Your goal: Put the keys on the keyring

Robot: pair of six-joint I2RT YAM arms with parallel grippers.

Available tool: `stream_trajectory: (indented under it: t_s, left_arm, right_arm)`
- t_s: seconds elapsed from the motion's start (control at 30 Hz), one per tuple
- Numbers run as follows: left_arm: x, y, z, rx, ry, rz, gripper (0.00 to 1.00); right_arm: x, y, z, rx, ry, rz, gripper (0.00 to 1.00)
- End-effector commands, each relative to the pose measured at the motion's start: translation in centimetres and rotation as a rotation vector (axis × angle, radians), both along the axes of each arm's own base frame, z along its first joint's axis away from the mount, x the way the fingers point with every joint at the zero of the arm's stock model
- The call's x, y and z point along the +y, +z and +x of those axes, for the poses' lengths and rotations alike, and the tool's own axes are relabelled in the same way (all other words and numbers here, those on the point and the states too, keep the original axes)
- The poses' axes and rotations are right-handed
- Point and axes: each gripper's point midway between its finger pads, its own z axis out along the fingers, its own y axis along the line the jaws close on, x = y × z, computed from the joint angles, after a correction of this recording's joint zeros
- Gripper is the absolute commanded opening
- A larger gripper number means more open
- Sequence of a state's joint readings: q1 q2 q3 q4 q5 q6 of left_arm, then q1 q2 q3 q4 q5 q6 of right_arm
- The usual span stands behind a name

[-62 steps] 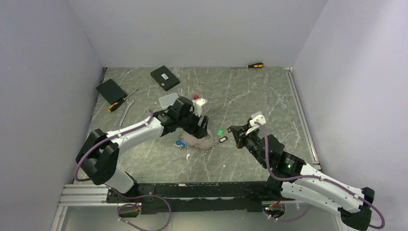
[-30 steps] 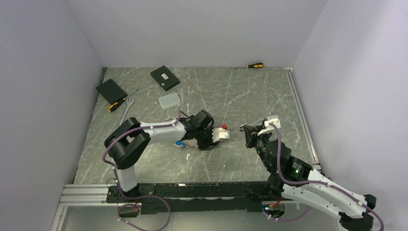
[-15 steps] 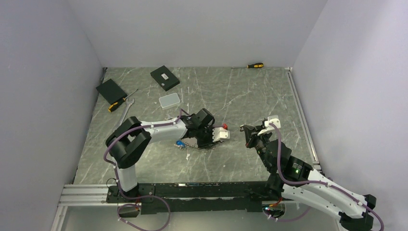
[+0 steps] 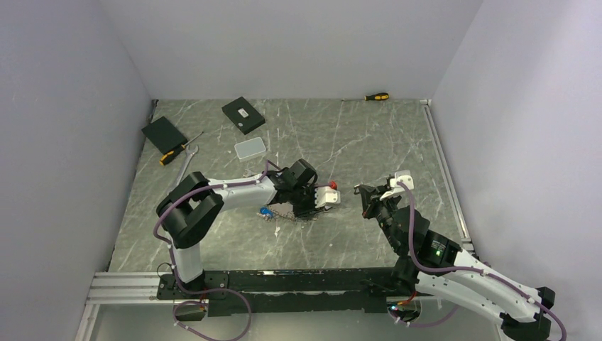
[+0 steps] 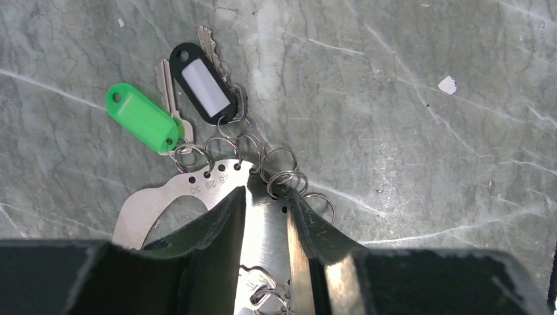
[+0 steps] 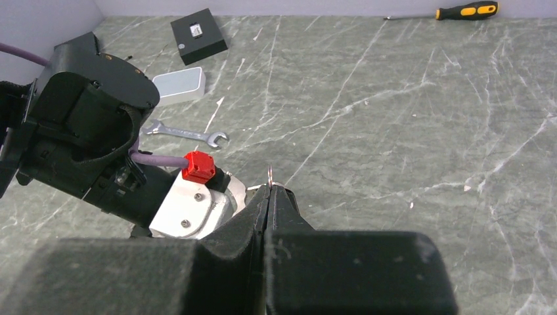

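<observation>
Table [image 4: 369,142]: grey marbled top.
Left gripper [image 5: 266,193]: part open around the keyring.
Right gripper [image 6: 269,190]: to the keyring's right, apart from it, jaws pressed together on a small ring [image 6: 270,173].
Keyring [image 5: 161,200]: flat silver band with numbered holes, lying mid-table.
Wrench [image 4: 186,167]: well left of the keyring.
Green-tagged key [image 5: 141,118] and black-tagged key [image 5: 203,82]: linked to the keyring's edge by split rings.
</observation>
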State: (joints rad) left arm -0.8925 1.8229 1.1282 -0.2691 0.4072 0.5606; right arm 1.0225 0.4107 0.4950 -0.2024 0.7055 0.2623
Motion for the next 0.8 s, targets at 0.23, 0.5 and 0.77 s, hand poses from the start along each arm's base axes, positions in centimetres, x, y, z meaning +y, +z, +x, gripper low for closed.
stream_trajectory:
  t_s: [0.23,0.5,0.77]
  left_arm:
    - [-1.76,1.43,0.1,0.008,-0.031,-0.07,0.32]
    - [-1.89,0.87,-0.18,0.009,-0.033,-0.06,0.32]
    - [-2.42,0.57,-0.08,0.006,-0.029,-0.069,0.33]
  right_arm:
    - [0.22,0.42,0.12,-0.011,0.002,0.014,0.0]
    - [0.24,0.45,0.13,-0.012,0.003,0.015,0.0]
    - [0.27,0.43,0.13,-0.013,0.004,0.015,0.0]
